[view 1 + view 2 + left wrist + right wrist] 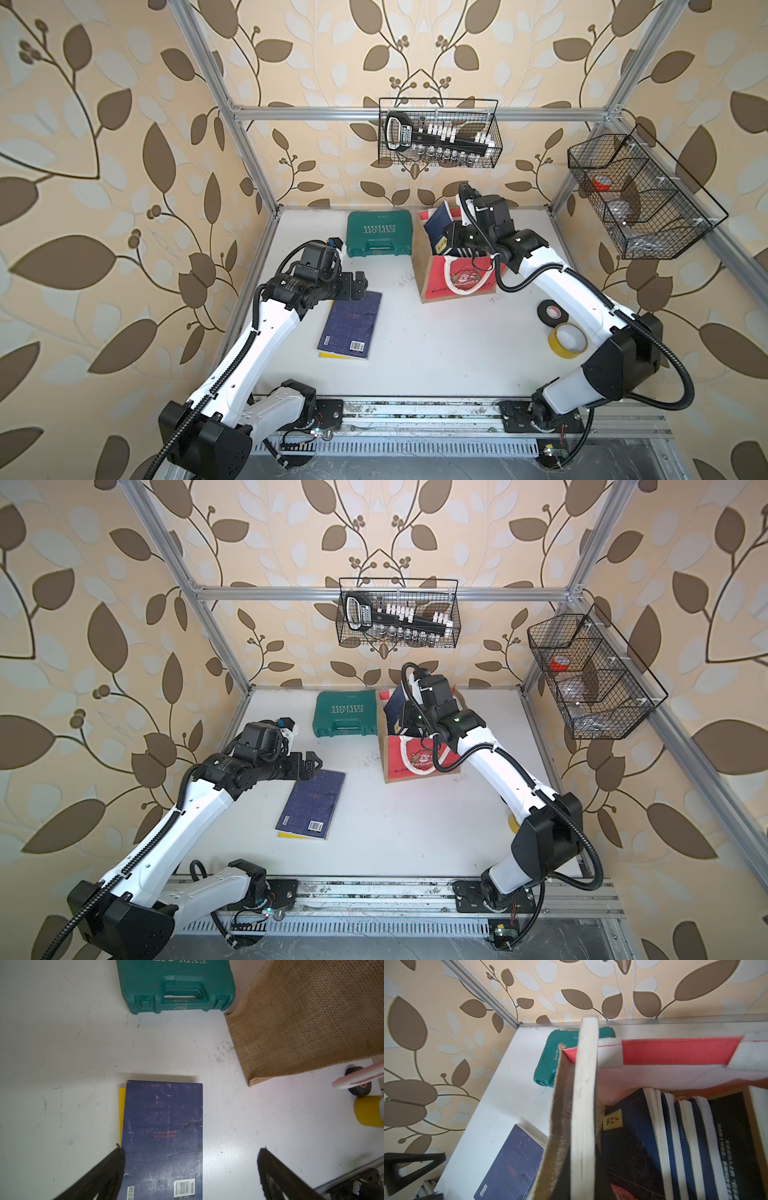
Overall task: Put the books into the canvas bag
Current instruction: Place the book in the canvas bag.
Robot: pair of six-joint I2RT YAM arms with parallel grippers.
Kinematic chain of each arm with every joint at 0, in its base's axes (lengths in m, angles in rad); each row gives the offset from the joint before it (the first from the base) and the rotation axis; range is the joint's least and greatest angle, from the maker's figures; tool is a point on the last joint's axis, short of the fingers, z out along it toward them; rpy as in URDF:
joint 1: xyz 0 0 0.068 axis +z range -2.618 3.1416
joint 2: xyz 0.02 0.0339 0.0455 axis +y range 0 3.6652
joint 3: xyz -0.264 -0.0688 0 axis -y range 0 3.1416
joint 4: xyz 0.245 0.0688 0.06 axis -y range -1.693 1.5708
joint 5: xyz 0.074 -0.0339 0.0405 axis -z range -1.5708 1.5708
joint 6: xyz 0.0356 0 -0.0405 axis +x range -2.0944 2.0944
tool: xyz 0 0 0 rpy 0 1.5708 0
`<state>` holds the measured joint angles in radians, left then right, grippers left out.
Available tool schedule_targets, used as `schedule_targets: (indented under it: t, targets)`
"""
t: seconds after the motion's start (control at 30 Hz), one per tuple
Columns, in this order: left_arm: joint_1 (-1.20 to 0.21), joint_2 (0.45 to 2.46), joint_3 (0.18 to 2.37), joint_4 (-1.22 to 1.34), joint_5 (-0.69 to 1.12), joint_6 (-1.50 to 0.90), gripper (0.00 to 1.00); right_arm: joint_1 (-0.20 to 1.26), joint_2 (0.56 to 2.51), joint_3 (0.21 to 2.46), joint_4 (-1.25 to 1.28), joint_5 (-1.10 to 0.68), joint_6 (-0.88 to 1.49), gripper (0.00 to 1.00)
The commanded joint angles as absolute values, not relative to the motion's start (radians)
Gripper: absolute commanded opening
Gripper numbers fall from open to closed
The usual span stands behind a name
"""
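Standing far, right of centre on the white tabletop (436, 353), boxy tan-and-red canvas bag (436, 274) holds upright books (675, 1136). Navy paperback (438, 224), edge-down at bag's left end for slotting, sits clenched in right gripper (444, 242). Left gripper (360, 284) splayed empty over navy-on-yellow stack (351, 324), likely next pick.

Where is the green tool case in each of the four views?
In a top view: green tool case just left of the canvas bag.
In a top view: the case, likewise.
Left wrist: the case beyond the navy book.
Right wrist: the case, partly behind the held book.
Landmark: the bag's jute side.
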<state>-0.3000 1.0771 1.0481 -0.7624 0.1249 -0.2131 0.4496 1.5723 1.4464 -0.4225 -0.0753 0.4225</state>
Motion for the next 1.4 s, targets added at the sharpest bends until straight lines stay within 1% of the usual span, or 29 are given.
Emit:
schedule_targets:
  t: [0.0,0.23,0.37,0.47,0.67,0.77,0.9,1.1,1.17,1.37]
  targets:
    - [-0.301,1.05,1.083,-0.779,0.106,-0.2,0.99,0.457,1.609,1.43,-0.407,-0.034,0.426,0.0]
    - [-0.301,1.051,1.084,-0.779,0.105,-0.2,0.99,0.443,1.653,1.434,-0.453,0.014,0.407,0.0]
    - [-0.301,1.056,1.086,-0.781,0.103,-0.199,0.99,0.432,1.642,1.424,-0.462,0.035,0.399,0.14]
    - [-0.301,1.06,1.086,-0.78,0.109,-0.199,0.99,0.42,1.623,1.417,-0.462,0.041,0.386,0.2]
    - [-0.301,1.074,1.089,-0.782,0.107,-0.199,0.99,0.407,1.572,1.413,-0.466,0.062,0.342,0.4]
    - [-0.301,1.082,1.092,-0.782,0.106,-0.203,0.99,0.406,1.535,1.415,-0.454,0.038,0.298,0.51]
    - [-0.295,1.111,1.1,-0.794,0.113,-0.228,0.99,0.413,1.452,1.388,-0.413,-0.039,0.24,0.67]
    - [-0.274,1.165,1.098,-0.81,0.116,-0.324,0.99,0.473,1.314,1.316,-0.379,-0.086,0.17,0.94]
    - [-0.259,1.185,1.088,-0.805,0.138,-0.361,0.99,0.499,1.281,1.294,-0.379,-0.094,0.161,0.99]
    - [-0.236,1.225,1.021,-0.755,0.171,-0.498,0.99,0.603,1.209,1.184,-0.322,-0.166,0.21,0.99]
